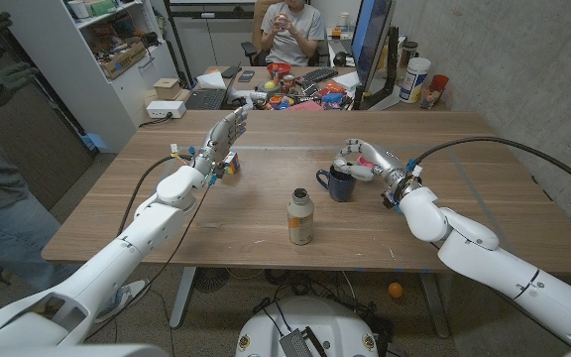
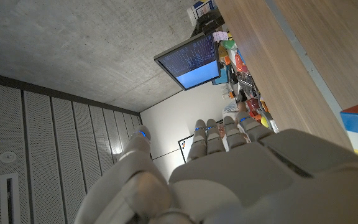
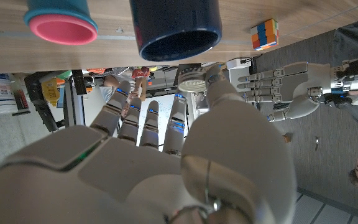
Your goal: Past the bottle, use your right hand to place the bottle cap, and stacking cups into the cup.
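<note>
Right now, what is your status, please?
Left hand open, raised by the colour cube. Right hand pinches bottle cap at the cup. Stacking cups stand beside it. Nothing blocks.

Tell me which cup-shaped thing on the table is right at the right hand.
The dark blue mug: the right hand hovers over its rim, pinching the bottle cap. The stacking cups, pink inside teal, stand beside it.

Looks like I'm in a lab or office: monitor [image 1: 373, 38], keyboard [image 1: 317, 74], cluttered shelves [image 1: 117, 45], concrete walls, someone seated behind my desk [image 1: 266, 233].
</note>
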Robot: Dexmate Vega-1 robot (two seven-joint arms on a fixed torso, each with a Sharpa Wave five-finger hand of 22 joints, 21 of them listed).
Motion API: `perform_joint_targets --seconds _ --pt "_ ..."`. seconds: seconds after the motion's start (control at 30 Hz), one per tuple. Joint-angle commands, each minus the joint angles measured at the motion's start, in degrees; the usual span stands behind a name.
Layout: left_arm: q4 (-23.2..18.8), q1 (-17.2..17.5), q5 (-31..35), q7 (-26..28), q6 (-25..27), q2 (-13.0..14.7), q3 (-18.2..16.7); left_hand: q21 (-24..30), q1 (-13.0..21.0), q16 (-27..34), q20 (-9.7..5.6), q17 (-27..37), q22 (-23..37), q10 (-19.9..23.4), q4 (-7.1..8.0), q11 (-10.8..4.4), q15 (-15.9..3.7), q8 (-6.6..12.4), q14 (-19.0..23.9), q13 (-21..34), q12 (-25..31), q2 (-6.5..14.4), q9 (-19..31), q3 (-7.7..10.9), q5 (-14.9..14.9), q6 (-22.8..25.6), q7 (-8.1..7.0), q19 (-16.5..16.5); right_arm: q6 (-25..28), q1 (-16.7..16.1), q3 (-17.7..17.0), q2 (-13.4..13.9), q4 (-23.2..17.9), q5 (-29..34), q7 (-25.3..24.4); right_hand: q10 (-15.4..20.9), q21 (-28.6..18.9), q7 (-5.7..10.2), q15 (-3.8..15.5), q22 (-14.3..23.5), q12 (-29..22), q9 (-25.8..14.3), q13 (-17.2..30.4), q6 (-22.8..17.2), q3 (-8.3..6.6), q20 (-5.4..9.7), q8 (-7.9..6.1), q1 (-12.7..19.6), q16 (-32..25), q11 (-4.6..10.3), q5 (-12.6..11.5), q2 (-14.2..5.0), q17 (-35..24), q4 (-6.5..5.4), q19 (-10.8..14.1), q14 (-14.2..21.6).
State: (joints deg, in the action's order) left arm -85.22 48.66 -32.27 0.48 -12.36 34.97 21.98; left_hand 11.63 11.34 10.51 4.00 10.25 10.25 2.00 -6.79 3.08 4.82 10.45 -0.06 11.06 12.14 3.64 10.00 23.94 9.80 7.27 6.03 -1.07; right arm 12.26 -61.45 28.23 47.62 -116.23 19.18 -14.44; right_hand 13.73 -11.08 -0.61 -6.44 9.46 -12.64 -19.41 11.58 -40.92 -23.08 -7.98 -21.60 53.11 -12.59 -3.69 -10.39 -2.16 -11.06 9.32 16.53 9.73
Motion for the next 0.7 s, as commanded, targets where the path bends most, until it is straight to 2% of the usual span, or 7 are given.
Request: perform_joint_targets --seconds 0.03,0.2,0.3,0.47,0.57,0.63,0.7 --pt "-2.01 1.14 0.38 0.97 0.96 0.78 -0.26 -0.08 -0.05 0.29 0.50 0.23 0.21 0.06 -0.40 0.21 0.42 0.34 0.24 0.26 -0.07 0.47 0.28 0.04 0.30 0.38 0.13 -0.11 0.89 -0.84 0.71 -0.31 1.51 -2.09 -0.74 0.41 0.10 4.55 0.37 0.32 0.07 -2.50 0.19 -4.75 -0.21 0.02 -3.03 0.05 0.08 -0.11 -0.38 -0.53 -0.32 -0.30 0.15 0.30" --pt "-2.41 1.33 0.47 1.10 1.33 0.99 -0.24 -0.08 -0.05 0.30 0.52 0.23 0.21 0.02 -0.40 0.43 0.47 0.33 0.26 0.26 -0.09 0.47 0.29 0.04 0.30 0.36 0.12 -0.12 0.99 -1.10 0.93 -0.16 1.69 -2.74 -0.96 0.11 0.09 4.70 0.31 0.33 0.30 -2.34 0.21 -3.11 -0.26 -0.07 -2.20 0.09 0.16 0.08 -0.35 -0.47 -0.38 -0.32 0.15 0.22" --pt "-2.62 1.40 0.40 1.09 1.51 1.01 -0.21 -0.08 -0.05 0.29 0.56 0.23 0.21 0.04 -0.40 0.55 0.45 0.34 0.24 0.26 -0.08 0.48 0.29 0.04 0.30 0.40 0.09 -0.13 1.11 -1.22 0.93 0.06 1.58 -3.12 -0.96 -0.52 0.10 5.06 -0.02 0.33 0.63 -1.92 0.24 0.03 -0.35 -0.29 -0.50 0.05 0.31 -0.27 -0.31 -0.38 -0.48 -0.39 0.11 -0.02" --pt "-3.25 1.49 0.43 1.16 2.14 1.30 -0.16 -0.06 -0.05 0.30 0.60 0.23 0.21 0.06 -0.40 0.48 0.47 0.33 0.26 0.26 -0.07 0.50 0.29 0.05 0.31 0.39 0.06 -0.09 0.82 -1.38 0.92 0.34 1.57 -3.26 -1.54 -1.39 0.17 7.70 -0.50 0.34 0.97 -1.27 0.28 4.60 -0.51 -0.89 2.10 0.22 0.53 -0.41 -0.26 0.11 -0.49 -0.21 -0.17 -0.29" --pt "-3.49 1.53 0.52 1.24 2.25 1.38 -0.15 -0.06 -0.04 0.30 0.59 0.23 0.21 0.10 -0.39 0.34 0.45 0.36 0.26 0.26 -0.05 0.53 0.29 0.06 0.31 0.47 0.17 -0.08 0.52 -1.39 0.90 0.46 1.58 -3.42 -1.74 -1.89 0.22 7.75 -0.68 0.35 1.09 -0.85 0.30 7.08 -0.58 -1.23 3.56 0.44 0.63 -0.40 -0.25 0.47 -0.49 -0.09 -0.42 -0.44" --pt "-3.60 1.52 0.61 1.26 2.32 1.45 -0.13 -0.06 -0.04 0.30 0.57 0.23 0.21 0.07 -0.39 0.27 0.47 0.37 0.26 0.26 -0.06 0.54 0.29 0.07 0.31 0.50 0.18 -0.07 0.25 -1.38 0.91 0.58 1.60 -3.49 -1.77 -2.31 0.21 7.66 -0.70 0.35 1.16 -0.36 0.32 9.95 -0.52 -1.38 5.23 0.33 0.67 -0.56 -0.22 0.66 -0.56 -0.24 -0.55 -0.65" --pt "-3.67 1.54 0.57 1.25 2.37 1.46 -0.13 -0.05 -0.04 0.30 0.57 0.23 0.21 0.04 -0.39 0.17 0.48 0.36 0.27 0.26 -0.08 0.56 0.29 0.07 0.32 0.50 0.16 -0.07 0.05 -1.36 0.93 0.64 1.60 -3.45 -1.94 -2.64 0.21 7.80 -0.90 0.36 1.23 -0.11 0.33 11.09 -0.45 -1.50 5.95 0.23 0.70 -0.46 -0.20 0.94 -0.56 -0.26 -0.61 -0.69"
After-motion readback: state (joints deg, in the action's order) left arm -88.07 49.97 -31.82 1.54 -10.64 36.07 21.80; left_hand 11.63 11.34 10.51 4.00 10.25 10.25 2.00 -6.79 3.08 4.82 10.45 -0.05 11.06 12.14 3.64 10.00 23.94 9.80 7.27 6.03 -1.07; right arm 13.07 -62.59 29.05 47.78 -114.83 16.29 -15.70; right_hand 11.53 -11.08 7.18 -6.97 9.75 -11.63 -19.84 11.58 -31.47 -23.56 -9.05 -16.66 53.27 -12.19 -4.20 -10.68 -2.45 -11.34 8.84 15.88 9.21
